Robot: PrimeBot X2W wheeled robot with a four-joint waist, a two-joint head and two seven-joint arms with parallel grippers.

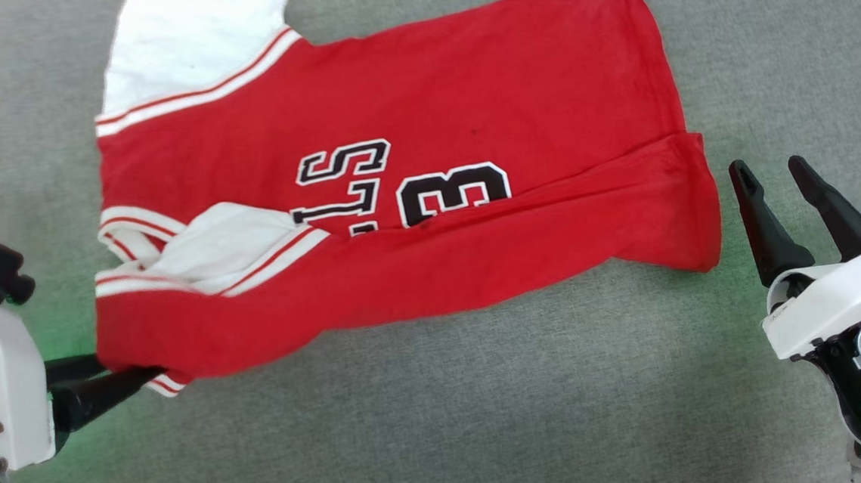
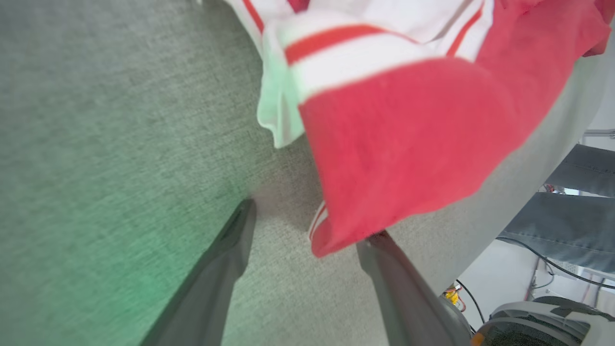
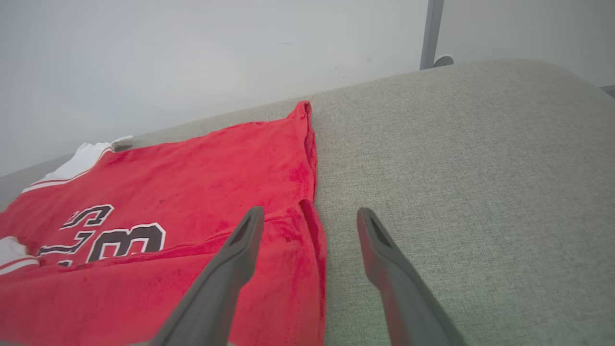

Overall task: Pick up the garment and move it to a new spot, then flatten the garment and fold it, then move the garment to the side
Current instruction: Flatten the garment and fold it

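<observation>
- Grey fabric surface (image 1: 444, 430): lies under the garment and shows bare on all sides of it.
- Garment (image 1: 428, 105): red tee, spread mostly flat. Neck end points to robot's left, hem end to its right. Back edge sits close to the surface's far edge in right wrist view.
- Folded flap (image 1: 478, 268): the garment's near long side is turned over onto its front, w/ a crease running neck to hem.
- Far white sleeve (image 1: 182, 47): sticks out flat at garment's far-left corner, w/ red-and-white stripe trim where it meets the red.
- Near white sleeve (image 1: 226, 244): bunched at the flap's left end, partly tucked into the fold.
- Denim-like blue-grey cloth (image 2: 576, 216): off the surface edge, past garment's near-left corner. Can't tell what it is.
- Right gripper (image 1: 766, 166): just beside garment's hem end, fingers apart, nothing btwn them. In its wrist view (image 3: 311, 211) one finger overlaps the hem corner, but contact can't be told.
- Left gripper (image 1: 118, 373): at garment's near-left corner, fingers apart, not clamped. In its wrist view (image 2: 313, 220) the striped corner drapes over one fingertip (image 2: 379, 240).
- Print (image 1: 450, 191): black, white-outlined letters and a 3 at mid-garment, w/ the lower part hidden under the flap.
</observation>
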